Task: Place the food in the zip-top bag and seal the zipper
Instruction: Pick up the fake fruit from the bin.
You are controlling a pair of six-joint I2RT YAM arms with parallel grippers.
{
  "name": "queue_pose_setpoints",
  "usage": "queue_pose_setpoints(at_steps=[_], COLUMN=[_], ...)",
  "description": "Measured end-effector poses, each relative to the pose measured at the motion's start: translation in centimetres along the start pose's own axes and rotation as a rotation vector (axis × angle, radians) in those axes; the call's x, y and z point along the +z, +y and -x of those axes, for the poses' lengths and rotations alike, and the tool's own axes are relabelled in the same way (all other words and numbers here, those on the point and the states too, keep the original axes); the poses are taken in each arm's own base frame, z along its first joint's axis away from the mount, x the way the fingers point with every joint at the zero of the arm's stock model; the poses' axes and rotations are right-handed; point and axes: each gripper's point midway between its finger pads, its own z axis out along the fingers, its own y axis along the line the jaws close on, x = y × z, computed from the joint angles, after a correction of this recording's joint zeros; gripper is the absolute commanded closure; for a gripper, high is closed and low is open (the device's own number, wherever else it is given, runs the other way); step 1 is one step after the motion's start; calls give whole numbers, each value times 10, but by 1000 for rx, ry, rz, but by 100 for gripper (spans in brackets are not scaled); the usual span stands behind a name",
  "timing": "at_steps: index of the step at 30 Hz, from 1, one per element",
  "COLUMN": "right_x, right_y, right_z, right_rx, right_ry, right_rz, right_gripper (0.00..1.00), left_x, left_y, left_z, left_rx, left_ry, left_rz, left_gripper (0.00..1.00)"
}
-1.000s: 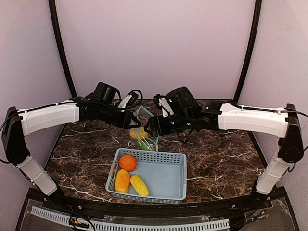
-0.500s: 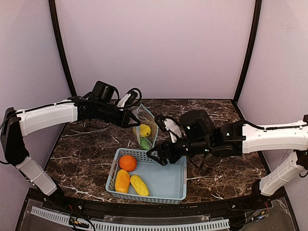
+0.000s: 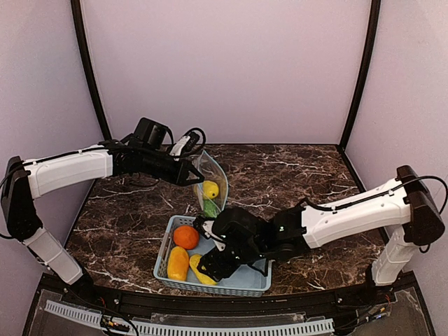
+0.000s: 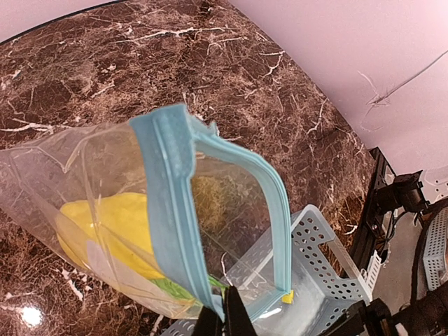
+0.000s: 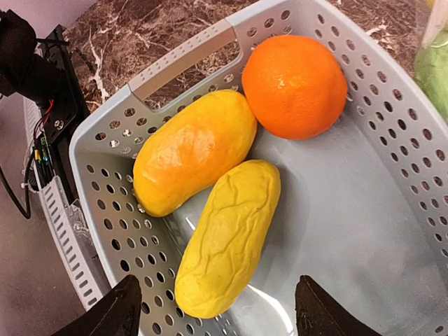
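Food (image 5: pixel 192 150): three pieces in near basket (image 5: pixel 182 56). Wrinkled yellow fruit (image 5: pixel 227 238) just below right end effector (image 5: pixel 218 283), jaws wide, empty, fruit's long axis crosswise to closing line. Farther left: left end effector (image 4: pixel 224 315) pinched tight on zipper (image 4: pixel 171 196), bag (image 4: pixel 105 182) hanging open, two pieces inside.

The clear bag (image 4: pixel 84 175) is upright with its blue zipper (image 4: pixel 171 203) unsealed, and holds one yellow fruit (image 4: pixel 105 224) and the green pod (image 3: pixel 211 208). The orange (image 5: pixel 294 84) and two yellow fruits (image 5: pixel 192 157) (image 5: pixel 227 234) lie touching in the basket (image 5: pixel 182 59).
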Motion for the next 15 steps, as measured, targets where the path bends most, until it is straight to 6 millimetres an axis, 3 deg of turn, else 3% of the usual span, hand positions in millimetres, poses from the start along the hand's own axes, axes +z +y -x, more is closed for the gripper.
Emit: queue_pose_setpoints(at_steps=[11,15], right_x=[34,43], right_y=[0,-2], right_z=[-20,-26], right_rx=[-4,-2], right_ry=[112,142], right_rz=[-59,-76], right_gripper=[26,32], left_x=[0,0], left_y=[2,2], left_z=[0,0], left_rx=[0,0], left_ry=[-2,-2], left_rz=[10,10], left_gripper=[99,99])
